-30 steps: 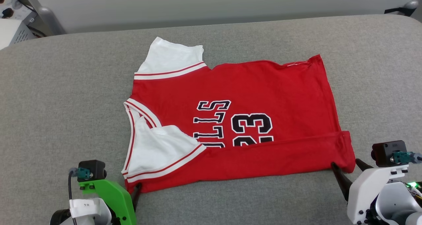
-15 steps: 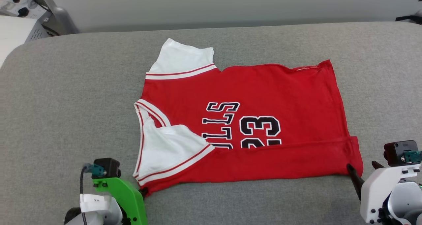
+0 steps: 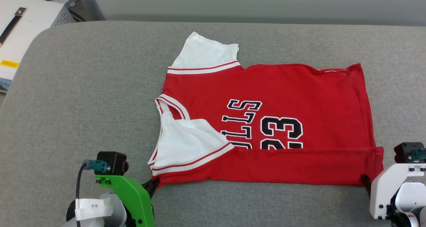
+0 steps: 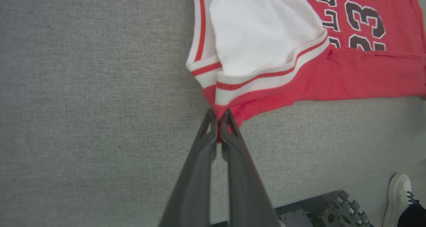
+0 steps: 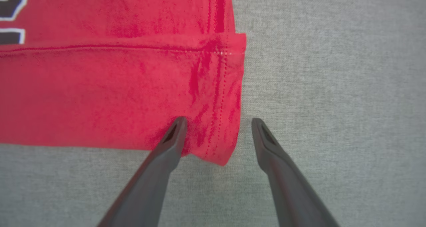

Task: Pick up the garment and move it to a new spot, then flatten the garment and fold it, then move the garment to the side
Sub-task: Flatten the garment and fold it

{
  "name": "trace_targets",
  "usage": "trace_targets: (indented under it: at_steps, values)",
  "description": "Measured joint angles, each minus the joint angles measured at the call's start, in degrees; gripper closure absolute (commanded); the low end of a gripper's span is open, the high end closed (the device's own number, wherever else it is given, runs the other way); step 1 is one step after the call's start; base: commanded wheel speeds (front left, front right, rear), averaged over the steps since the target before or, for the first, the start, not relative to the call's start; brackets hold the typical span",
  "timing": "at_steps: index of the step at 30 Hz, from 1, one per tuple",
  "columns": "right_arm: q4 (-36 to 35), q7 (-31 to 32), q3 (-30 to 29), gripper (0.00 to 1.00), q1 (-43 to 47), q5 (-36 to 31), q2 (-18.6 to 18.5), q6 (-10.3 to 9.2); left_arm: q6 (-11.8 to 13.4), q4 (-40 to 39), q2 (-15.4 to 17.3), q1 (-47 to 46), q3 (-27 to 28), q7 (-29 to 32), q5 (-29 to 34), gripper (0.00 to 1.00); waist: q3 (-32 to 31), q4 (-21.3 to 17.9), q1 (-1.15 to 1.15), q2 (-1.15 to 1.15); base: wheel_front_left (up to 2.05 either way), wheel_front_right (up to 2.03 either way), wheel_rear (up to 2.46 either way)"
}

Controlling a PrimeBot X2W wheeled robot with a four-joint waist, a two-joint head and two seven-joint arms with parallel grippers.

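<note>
The garment [image 3: 286, 87], a red jersey with white sleeves and a black "23", lies front up across the grey padded table [image 3: 83, 104]. Its near edge is folded over into a red band, and the near sleeve [image 3: 186, 143] is folded onto the chest. My left gripper [image 3: 154, 183] is at the near left corner. In the left wrist view the left gripper [image 4: 218, 120] is shut on the red corner of the garment [image 4: 349, 77]. My right gripper [image 3: 366, 181] is at the near right corner. In the right wrist view it [image 5: 218, 120] stands open, straddling the hem corner [image 5: 219, 97], with one fingertip [image 5: 178, 123] over the cloth.
A white equipment box [image 3: 23, 24] stands beyond the table's far left corner. The left wrist view shows the table's near edge, the robot's base [image 4: 326, 210] and a person's white shoe [image 4: 397, 197] on the floor.
The head camera has swung, so the whole picture sits further right. Both grippers stay at the garment's near corners; less of the right gripper's fingers shows than before.
</note>
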Motion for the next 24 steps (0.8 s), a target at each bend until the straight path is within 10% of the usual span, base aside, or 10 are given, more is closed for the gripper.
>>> trace_targets:
  at_steps: [8,11,24]
  values:
    - [4.5,0.8,-0.2,0.00,-1.8,-0.3,1.3,-0.01,0.3,-1.4,0.5,0.0,-0.1,0.7,0.3,1.00,1.9,0.8,0.00,0.00,0.00,0.00,0.00]
    - [5.8,1.2,0.2,1.00,-2.1,0.7,1.3,-0.02,0.3,-1.3,0.7,0.0,-0.1,0.7,0.3,1.00,2.2,0.8,0.00,0.00,0.00,0.00,0.00]
    - [6.7,0.2,0.8,1.00,-2.4,4.8,-1.0,0.03,0.3,2.3,1.0,1.8,-0.9,1.7,-0.3,1.00,-0.8,-0.2,0.00,0.00,0.00,0.00,0.00]
